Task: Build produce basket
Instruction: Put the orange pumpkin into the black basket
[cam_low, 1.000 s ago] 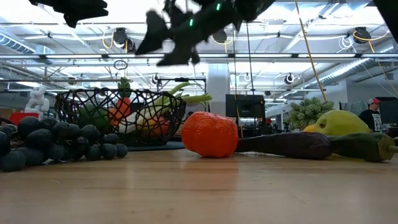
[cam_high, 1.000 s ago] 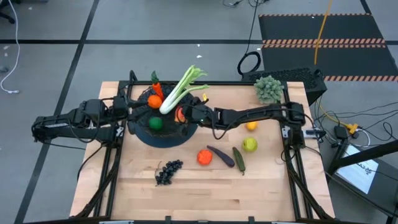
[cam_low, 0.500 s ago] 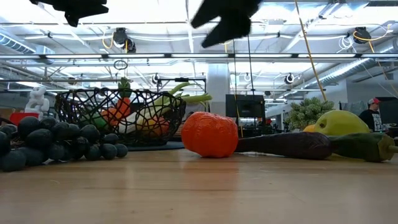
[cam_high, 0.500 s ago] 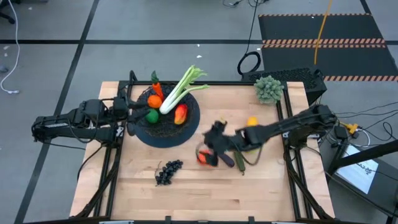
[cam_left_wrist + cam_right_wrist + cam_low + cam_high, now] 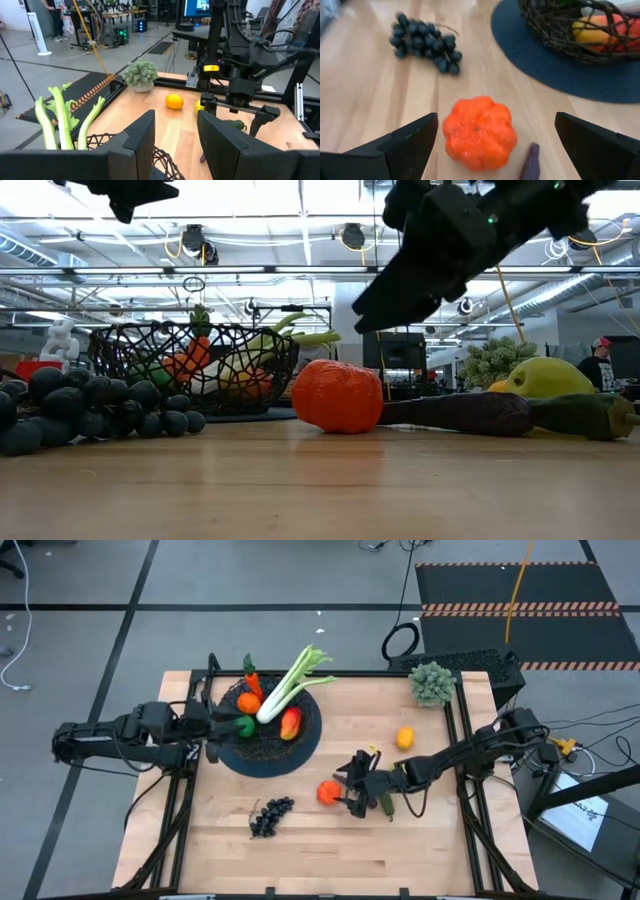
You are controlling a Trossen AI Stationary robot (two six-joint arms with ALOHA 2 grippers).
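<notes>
The basket [image 5: 300,745], a black wire bowl on a dark blue mat, holds a carrot, an orange, a green apple, a mango [image 5: 290,723] and a pale-green leafy stalk [image 5: 288,685]. On the table lie an orange [image 5: 325,793], an eggplant [image 5: 455,412], a cucumber [image 5: 386,802], grapes [image 5: 270,817] and a lemon [image 5: 404,738]. My right gripper [image 5: 342,787] hovers open just right of the loose orange [image 5: 480,132], slanting down, one finger to each side of it, touching nothing. My left gripper [image 5: 212,726] waits open at the basket's left rim with nothing between its fingers [image 5: 142,137].
A grey-green frilly clump [image 5: 432,682] stands at the far right corner. A yellow-green fruit [image 5: 545,377] sits behind the eggplant, under my right arm in the high view. Bare wood lies along the near edge and near left.
My right gripper has drawn away from the basket, swinging toward the table's near right and sinking until it hangs open by the loose orange. The mango stays in the basket.
</notes>
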